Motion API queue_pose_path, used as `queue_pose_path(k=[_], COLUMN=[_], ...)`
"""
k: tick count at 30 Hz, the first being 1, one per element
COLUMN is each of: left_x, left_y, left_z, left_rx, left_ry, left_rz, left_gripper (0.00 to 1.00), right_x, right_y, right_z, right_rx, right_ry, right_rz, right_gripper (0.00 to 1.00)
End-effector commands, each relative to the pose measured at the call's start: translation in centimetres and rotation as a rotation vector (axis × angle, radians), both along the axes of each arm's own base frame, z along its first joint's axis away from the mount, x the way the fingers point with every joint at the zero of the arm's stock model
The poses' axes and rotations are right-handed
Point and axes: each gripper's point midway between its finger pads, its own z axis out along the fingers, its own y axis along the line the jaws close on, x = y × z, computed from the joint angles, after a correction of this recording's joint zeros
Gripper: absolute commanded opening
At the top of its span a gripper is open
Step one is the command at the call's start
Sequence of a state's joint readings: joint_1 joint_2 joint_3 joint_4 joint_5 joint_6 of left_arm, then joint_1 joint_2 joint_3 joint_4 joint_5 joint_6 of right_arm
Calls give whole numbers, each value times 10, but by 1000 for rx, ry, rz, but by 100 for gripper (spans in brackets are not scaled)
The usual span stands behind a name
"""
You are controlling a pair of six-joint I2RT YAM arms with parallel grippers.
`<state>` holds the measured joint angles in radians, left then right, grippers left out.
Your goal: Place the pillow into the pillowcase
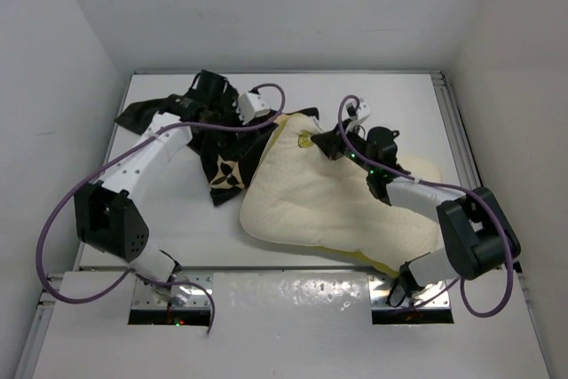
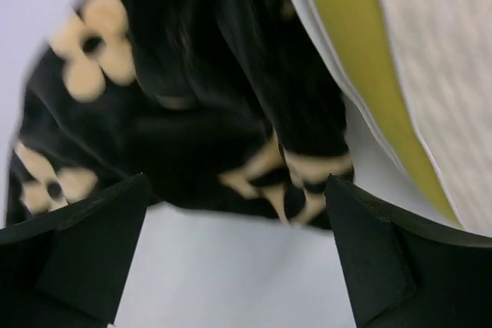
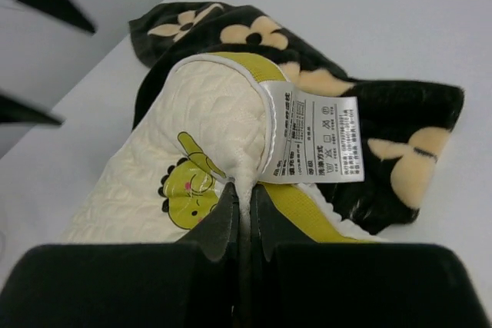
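The pillow [image 1: 328, 201] lies sprawled across the middle of the table [image 1: 390, 95], and everything else is best placed from it. The pillowcase [image 1: 226, 161] is bunched against its tagged corner, on the side away from the right arm. In the right wrist view the black flowered cloth sits behind and beside that corner, but I cannot tell whether the corner has entered the case's mouth. The right gripper [image 3: 242, 193] is pinched narrow on the pillow's edge at this corner, just below the white tag [image 3: 317, 136] and beside the yellow-green logo [image 3: 191, 182], with the quilted cover and yellow side band [image 3: 296, 205] creased between its fingers. The left gripper [image 2: 237, 190] is spread wide over the pillowcase on its side next to the pillow and holds nothing. The picture is blurred there, so contact with the plush is unclear. The pillow looks light, soft and bulky: it will probably fold and drag rather than slide as a board, so a hold on the piped seam at a corner should bite better than one on the puffy face. The pillowcase looks limp and plush and is likely to collapse shut. In my judgement the left gripper should take a single layer at the hem to keep the mouth open.
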<state>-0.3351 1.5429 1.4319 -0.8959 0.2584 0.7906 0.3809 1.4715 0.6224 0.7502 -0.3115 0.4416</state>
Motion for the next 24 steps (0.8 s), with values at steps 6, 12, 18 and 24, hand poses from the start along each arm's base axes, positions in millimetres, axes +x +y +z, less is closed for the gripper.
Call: queue_pose_path(k=[6,12,18,24], left_x=[56,64,67,58], left_y=[-46,-66,-62,-73], left_z=[-69,-90,-86,-6], left_rx=[-75,-147,-134,-247], left_ry=[35,41,62,61], left_rz=[55,75,127,52], left_gripper=[66,80,0,2], right_x=[-47,-64,-62,-62], right_y=[-34,-44,-34,1], right_z=[-24,-37,-46,-48], right_rx=[-13,-42,-106,-196], right_ry=[72,111,135,120], right_rz=[80,54,79,184], right_gripper=[0,0,0,0])
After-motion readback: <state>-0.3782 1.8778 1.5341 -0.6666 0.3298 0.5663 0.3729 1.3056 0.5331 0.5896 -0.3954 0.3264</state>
